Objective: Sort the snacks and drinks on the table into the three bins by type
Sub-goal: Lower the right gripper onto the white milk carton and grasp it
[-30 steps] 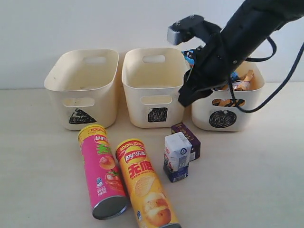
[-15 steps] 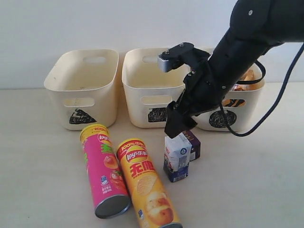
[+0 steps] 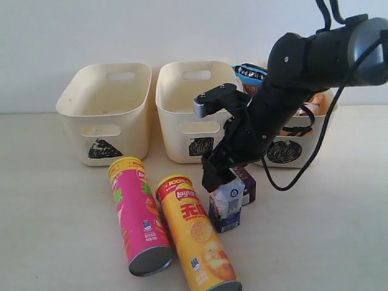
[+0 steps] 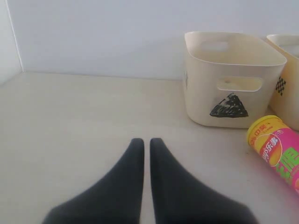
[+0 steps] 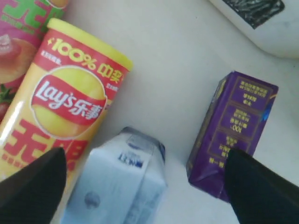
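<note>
White carton (image 3: 227,206) is seen upright on the table (image 3: 60,230), directly beneath the right gripper (image 3: 213,179). The jaws are spread wide to either side of the carton and nothing is held. The purple carton (image 3: 247,182) is found by one fingertip. The orange-yellow tube (image 3: 197,236) lies by the other, with the pink tube (image 3: 136,215) beyond it. The bins (image 3: 182,109) are lined up behind the gripper. A blue bag (image 3: 250,74) and an orange bag (image 3: 316,104) are contained in the circle-marked bin (image 3: 286,151). The left gripper (image 4: 145,144) is pressed shut and empty, high over bare table.
</note>
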{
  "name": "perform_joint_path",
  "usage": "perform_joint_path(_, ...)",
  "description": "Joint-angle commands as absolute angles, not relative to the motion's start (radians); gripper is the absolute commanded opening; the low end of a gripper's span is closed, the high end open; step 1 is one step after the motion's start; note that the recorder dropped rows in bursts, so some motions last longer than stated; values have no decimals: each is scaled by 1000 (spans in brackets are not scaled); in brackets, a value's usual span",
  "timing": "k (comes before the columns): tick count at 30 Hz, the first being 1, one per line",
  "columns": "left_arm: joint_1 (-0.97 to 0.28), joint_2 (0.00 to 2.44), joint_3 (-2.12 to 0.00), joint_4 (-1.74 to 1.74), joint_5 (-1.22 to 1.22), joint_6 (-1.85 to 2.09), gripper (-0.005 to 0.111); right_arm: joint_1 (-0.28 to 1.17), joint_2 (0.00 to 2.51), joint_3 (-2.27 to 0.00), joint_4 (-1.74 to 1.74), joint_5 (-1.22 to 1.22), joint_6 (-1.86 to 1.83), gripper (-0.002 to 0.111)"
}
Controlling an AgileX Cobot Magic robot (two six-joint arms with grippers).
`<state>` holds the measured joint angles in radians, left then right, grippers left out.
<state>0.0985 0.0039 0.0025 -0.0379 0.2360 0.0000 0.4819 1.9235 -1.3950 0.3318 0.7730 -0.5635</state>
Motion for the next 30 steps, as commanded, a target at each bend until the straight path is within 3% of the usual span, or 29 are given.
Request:
perform_joint_path(1,93,0,0,-36,232,-7,4,504,1954,-1395,248,738,-507,81)
perform_joint_path(4,93,0,0,-36,232,-7,4,508,1965,-1395,213,733,-458,78)
perform_joint_path(7,93,0,0,-36,232,-7,4,508,1965,-1395,212,727,-444,63)
perform_joint_path(10,93,0,0,-36,232,-7,4,508,1965,-1395,212,744,-444,36)
perform_joint_path(12,93,0,0,-36,232,-7,4,508,1965,-1395,210,767,-453,6)
perform_joint_path(13,93,0,0,-36,232,-7,4,508,1965,-1395,210,774,-460,0)
perform_joint_path(30,93,0,0,-36,232,-7,4,508,1865,-1397,153,807,-459,0)
